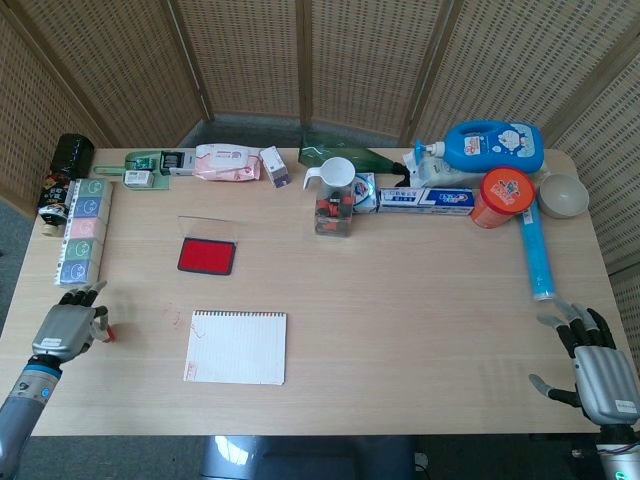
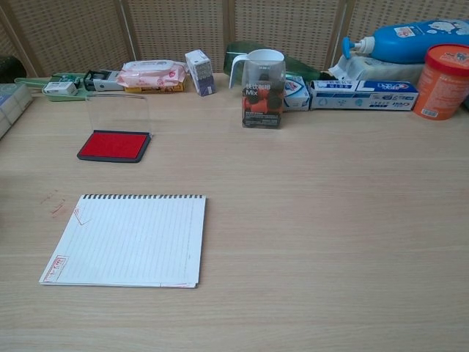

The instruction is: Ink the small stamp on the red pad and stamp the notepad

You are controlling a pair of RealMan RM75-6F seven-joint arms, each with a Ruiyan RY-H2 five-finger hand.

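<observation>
Table (image 1: 420,300) bare mid-span; left hand (image 1: 66,326) near its left edge.

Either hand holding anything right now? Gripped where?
Left hand holds the small stamp by its upper body; the red base pokes out past the fingers. Right hand holds nothing.

stamp (image 1: 107,331): mostly hidden by left hand (image 1: 65,328) | right hand (image 1: 592,368): wrist cropped
</observation>
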